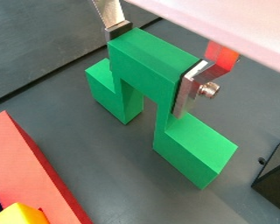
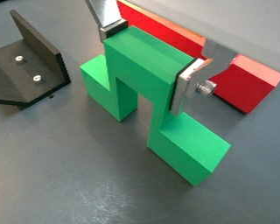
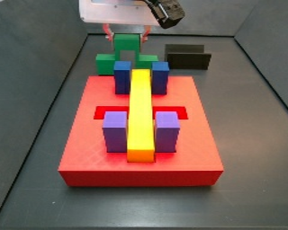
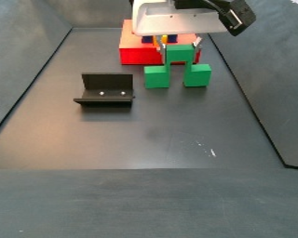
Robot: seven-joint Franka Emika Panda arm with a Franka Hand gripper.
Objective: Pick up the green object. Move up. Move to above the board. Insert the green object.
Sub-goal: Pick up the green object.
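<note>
Surface: dark grey matte floor, dark side walls | Claw (image 2: 149, 57): fingers clamped on raised centre of green object (image 2: 149, 101) | Green object: feet on floor, just beside board (image 3: 140, 135) | Fixture (image 4: 105, 89): on floor, well apart from board

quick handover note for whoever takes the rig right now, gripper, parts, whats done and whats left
Gripper: down over the green object, fingers against both sides of its raised centre cube; looks shut on it.
Green object: resting on the floor just past the board; not lifted.
Board: carries the yellow bar plus blue and purple blocks.
Done: grasp, apparently.
Left: lift, move above the board, insert.
</note>
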